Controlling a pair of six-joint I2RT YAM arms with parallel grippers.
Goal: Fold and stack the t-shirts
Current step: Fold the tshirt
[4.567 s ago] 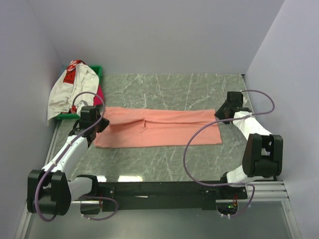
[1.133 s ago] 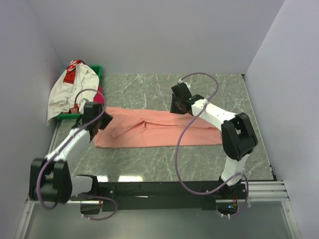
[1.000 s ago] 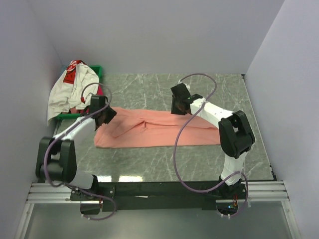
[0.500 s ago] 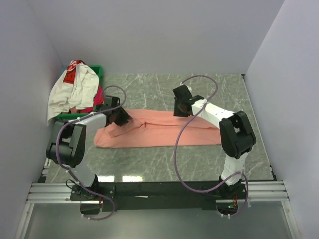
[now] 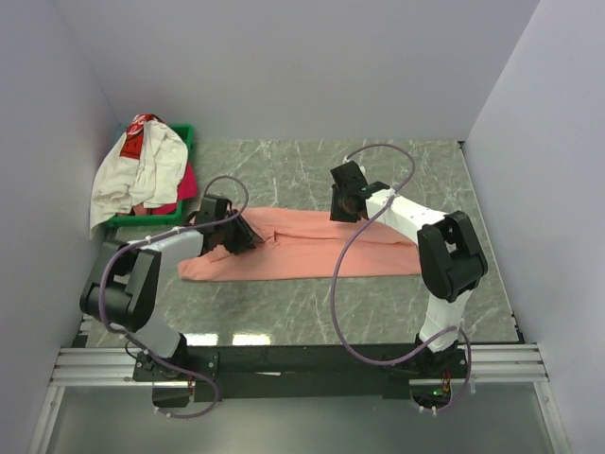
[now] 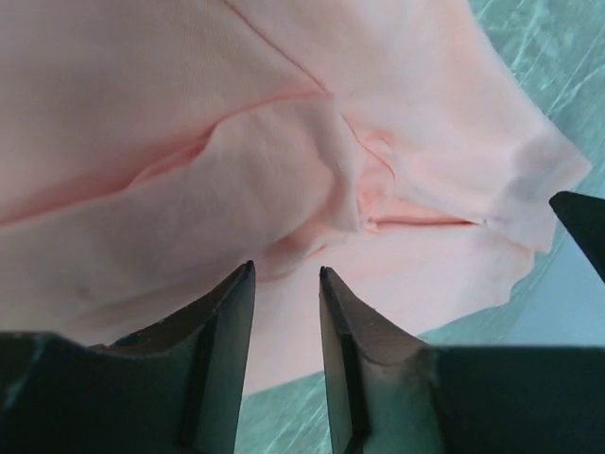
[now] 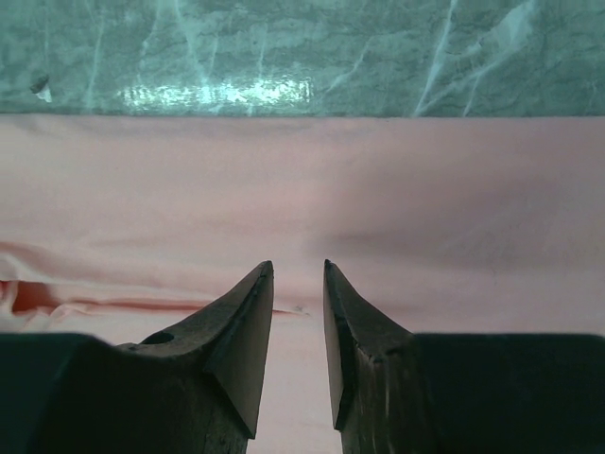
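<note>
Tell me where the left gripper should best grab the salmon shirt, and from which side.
Grip the salmon shirt at its puckered left end, where layers bunch into a ridge; elsewhere it lies flat. The left gripper should probably come in low from the left.

Overhead plus wrist close-ups (shirt shared)

Bare green marble tabletop open along the near strip and in the far-right corner. Flat salmon-pink cloth t-shirt across the middle, low, passable above. Far-left corner blocked by green plastic tray heaped with crumpled white cloth shirt. Plain grey walls close in left, back, right.
</note>
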